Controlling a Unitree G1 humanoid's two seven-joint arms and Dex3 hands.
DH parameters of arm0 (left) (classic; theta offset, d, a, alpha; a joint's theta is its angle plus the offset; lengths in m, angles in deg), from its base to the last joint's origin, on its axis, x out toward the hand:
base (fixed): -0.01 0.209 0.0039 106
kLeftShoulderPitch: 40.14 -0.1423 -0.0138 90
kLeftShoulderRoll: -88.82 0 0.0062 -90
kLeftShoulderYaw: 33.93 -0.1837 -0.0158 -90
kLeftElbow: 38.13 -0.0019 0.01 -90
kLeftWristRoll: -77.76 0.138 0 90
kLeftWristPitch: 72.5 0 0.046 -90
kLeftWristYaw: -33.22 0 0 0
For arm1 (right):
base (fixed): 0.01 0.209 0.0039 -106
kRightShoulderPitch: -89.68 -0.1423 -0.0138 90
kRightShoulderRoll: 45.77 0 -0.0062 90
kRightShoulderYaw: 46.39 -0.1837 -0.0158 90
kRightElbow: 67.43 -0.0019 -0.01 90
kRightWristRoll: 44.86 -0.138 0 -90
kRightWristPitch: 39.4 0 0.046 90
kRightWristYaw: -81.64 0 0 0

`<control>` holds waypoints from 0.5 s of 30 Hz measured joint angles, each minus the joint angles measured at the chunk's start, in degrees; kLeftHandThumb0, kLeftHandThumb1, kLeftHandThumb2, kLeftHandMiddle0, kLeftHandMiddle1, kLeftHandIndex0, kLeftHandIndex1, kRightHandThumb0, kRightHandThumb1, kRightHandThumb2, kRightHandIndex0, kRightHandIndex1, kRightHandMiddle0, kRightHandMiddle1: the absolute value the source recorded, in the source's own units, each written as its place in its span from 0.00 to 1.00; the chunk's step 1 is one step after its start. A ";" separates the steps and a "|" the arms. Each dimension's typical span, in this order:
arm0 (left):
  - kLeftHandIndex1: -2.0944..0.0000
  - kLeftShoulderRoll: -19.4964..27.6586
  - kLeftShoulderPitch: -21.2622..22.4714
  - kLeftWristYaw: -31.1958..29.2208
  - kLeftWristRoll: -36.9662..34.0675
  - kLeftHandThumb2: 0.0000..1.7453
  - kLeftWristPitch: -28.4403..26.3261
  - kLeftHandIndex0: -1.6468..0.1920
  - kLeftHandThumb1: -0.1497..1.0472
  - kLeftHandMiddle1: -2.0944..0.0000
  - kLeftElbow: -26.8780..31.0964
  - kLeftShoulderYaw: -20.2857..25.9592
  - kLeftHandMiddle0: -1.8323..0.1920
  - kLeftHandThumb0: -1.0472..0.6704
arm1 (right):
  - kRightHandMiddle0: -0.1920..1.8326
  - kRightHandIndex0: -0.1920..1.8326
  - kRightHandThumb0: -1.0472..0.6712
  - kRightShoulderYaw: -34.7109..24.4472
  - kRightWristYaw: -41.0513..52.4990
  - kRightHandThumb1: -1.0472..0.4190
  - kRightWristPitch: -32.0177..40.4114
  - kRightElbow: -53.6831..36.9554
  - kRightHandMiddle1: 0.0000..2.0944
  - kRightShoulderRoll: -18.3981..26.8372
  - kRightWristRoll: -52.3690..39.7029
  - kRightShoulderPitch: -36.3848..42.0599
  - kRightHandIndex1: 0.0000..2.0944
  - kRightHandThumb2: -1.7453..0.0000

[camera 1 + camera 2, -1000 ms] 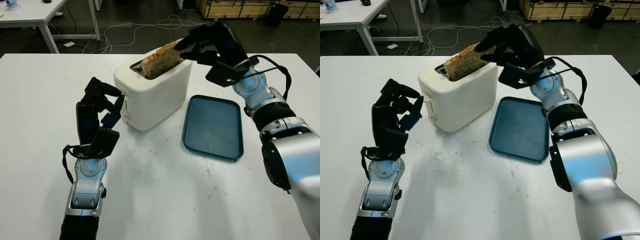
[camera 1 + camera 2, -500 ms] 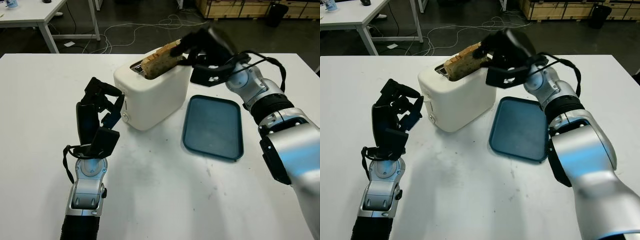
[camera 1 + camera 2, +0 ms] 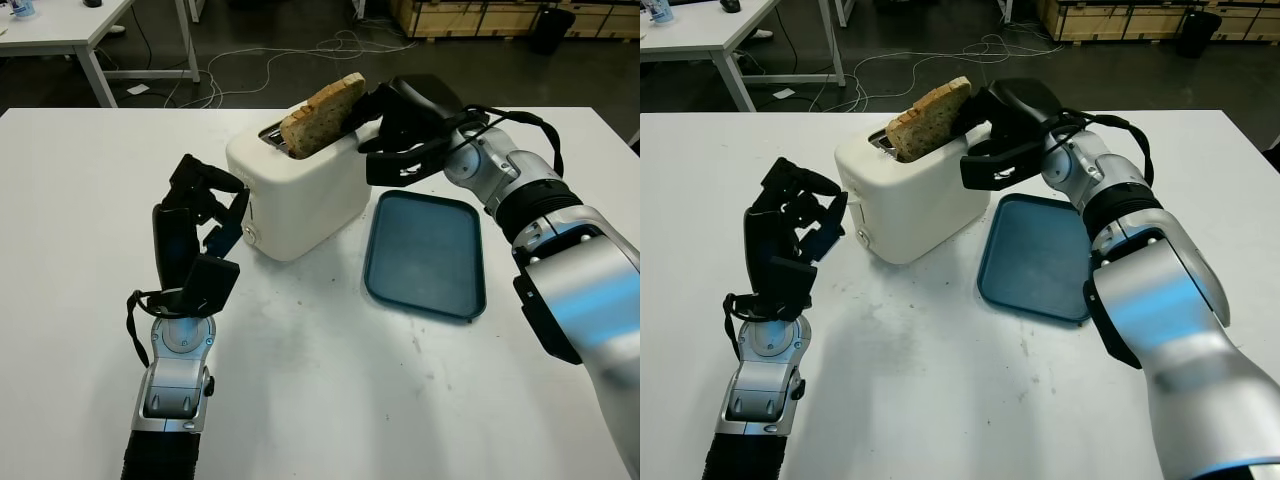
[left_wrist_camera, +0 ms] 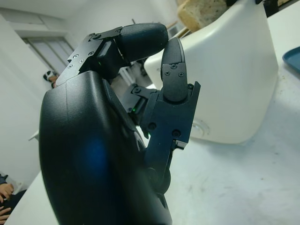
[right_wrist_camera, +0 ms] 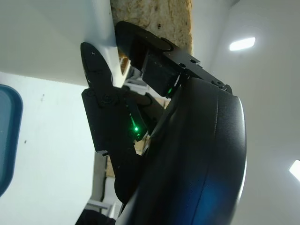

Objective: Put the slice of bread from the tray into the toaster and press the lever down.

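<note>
Bright even overhead light, soft shadows.

The left robot hand stands upright on its raised forearm, fingers curled, holding nothing. The right robot hand reaches forward, arm outstretched.

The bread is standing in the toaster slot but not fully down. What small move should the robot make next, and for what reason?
Probably the right hand should nudge the bread slice upright and down into the slot. The slice leans, with much of it above the toaster, and the blue tray is bare. The left hand, fingers curled, waits beside the toaster's lever end, ready to press afterwards.
</note>
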 measured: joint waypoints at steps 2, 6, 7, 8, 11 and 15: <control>0.18 -0.02 -0.03 0.01 0.00 0.27 0.00 0.61 0.89 0.17 0.00 0.00 0.50 0.41 | 0.60 0.54 0.40 0.45 -0.56 0.15 -0.10 0.00 0.02 0.02 0.36 -0.13 0.31 1.00; 0.18 -0.01 -0.13 0.12 0.02 0.27 0.00 0.61 0.89 0.17 0.01 0.01 0.50 0.41 | 0.61 0.54 0.39 0.96 -2.18 0.14 -1.41 -0.02 0.02 0.57 0.86 -0.18 0.32 1.00; 0.18 0.01 -0.18 0.12 0.02 0.27 0.00 0.61 0.89 0.17 0.02 0.02 0.50 0.41 | 0.62 0.55 0.39 0.98 -3.19 0.16 -2.45 -0.12 0.03 0.99 0.91 -0.20 0.33 1.00; 0.17 0.04 -0.22 0.11 0.01 0.27 0.00 0.61 0.89 0.17 0.01 0.03 0.50 0.41 | 0.62 0.54 0.38 0.94 -4.39 0.16 -3.79 -0.38 0.03 1.52 0.91 -0.35 0.33 1.00; 0.17 0.09 -0.28 0.11 -0.01 0.27 0.01 0.61 0.89 0.17 0.01 0.03 0.50 0.41 | 0.62 0.53 0.36 0.22 -7.99 0.16 -8.23 -2.65 0.03 3.16 0.90 -2.03 0.37 1.00; 0.17 0.09 -0.29 0.11 0.00 0.27 0.01 0.61 0.89 0.17 0.01 0.02 0.50 0.41 | 0.62 0.49 0.32 -1.32 -13.24 0.16 -13.87 -6.78 0.02 5.87 0.89 -4.66 0.42 1.00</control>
